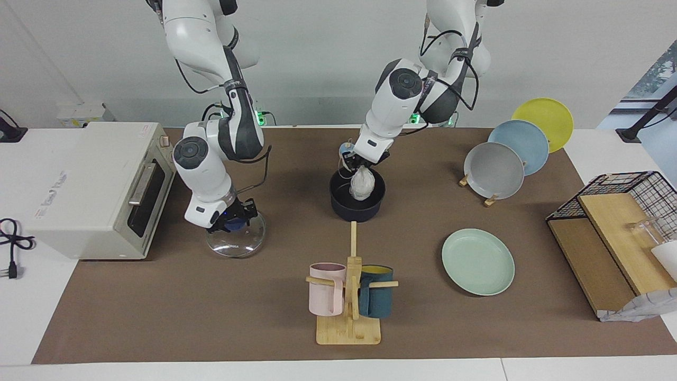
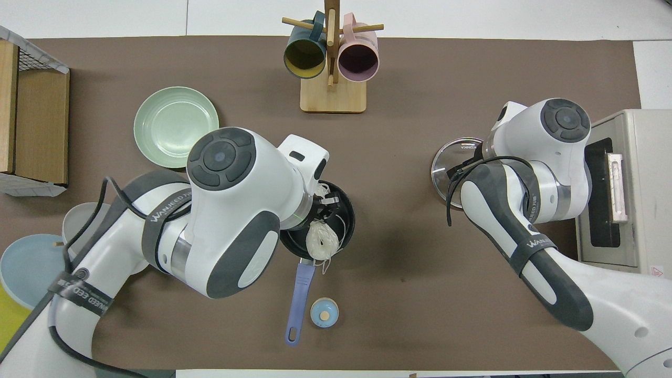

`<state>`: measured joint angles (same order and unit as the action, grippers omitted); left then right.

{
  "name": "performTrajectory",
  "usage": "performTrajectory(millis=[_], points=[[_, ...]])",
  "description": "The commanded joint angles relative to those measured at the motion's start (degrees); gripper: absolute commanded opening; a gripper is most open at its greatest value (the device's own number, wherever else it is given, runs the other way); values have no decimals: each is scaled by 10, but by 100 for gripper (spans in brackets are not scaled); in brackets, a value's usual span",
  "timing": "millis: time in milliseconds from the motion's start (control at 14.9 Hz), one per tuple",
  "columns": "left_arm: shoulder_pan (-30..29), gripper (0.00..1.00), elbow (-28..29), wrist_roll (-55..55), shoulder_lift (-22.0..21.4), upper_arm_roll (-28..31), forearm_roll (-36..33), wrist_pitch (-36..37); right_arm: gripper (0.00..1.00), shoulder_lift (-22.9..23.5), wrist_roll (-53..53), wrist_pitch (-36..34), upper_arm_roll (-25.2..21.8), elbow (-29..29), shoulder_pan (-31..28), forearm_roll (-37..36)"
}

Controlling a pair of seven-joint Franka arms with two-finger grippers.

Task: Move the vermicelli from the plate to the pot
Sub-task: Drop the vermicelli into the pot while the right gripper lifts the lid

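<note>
Vermicelli (image 1: 362, 183) is held clamped in the left hand (image 1: 361, 170) over the pot (image 1: 357, 203); the plate (image 1: 477, 261) is emptied, release is left. Right hand (image 1: 231, 217) is rested on a lid (image 1: 235, 241), grip untellable.

Left arm reaches in over the pot (image 2: 344, 207), its gripper mostly hidden under the wrist. A white vermicelli bundle (image 2: 322, 239) hangs at the pot's rim on the side nearer the robots, above the blue handle (image 2: 301, 296). Small blue cap (image 2: 324, 313) lies just beside the handle. Green plate (image 2: 176, 126) sits bare, farther out toward the left arm's end. Right arm hangs over a glass lid (image 2: 455, 169) beside the toaster oven (image 2: 619, 189). Mug rack (image 2: 332, 94) stands farthest out, holding a teal mug (image 2: 304, 55) and a pink mug (image 2: 358, 56).
</note>
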<state>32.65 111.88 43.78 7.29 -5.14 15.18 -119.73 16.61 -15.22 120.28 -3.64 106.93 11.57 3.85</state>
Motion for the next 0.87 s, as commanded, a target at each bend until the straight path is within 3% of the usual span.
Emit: performTrajectory(millis=[0,268,335,402,603,804], points=[[-2,0,40,-8,-14,5,15,-45,60,-8,-18,-63,2,-50,-6,12],[0,0,40,-12,10,5,14,-91,60,-15,6,-100,5,-88,8,32],[0,84,40,-33,11,6,13,-89,60,-15,24,-106,7,-98,18,35],[-5,100,33,-64,11,6,13,-80,60,-14,40,-116,8,-108,25,35],[-21,100,-17,-77,-16,14,9,31,60,-13,65,-144,8,-134,38,35],[-104,100,-114,-91,-35,17,-7,161,60,-15,103,-154,9,-147,59,36]])
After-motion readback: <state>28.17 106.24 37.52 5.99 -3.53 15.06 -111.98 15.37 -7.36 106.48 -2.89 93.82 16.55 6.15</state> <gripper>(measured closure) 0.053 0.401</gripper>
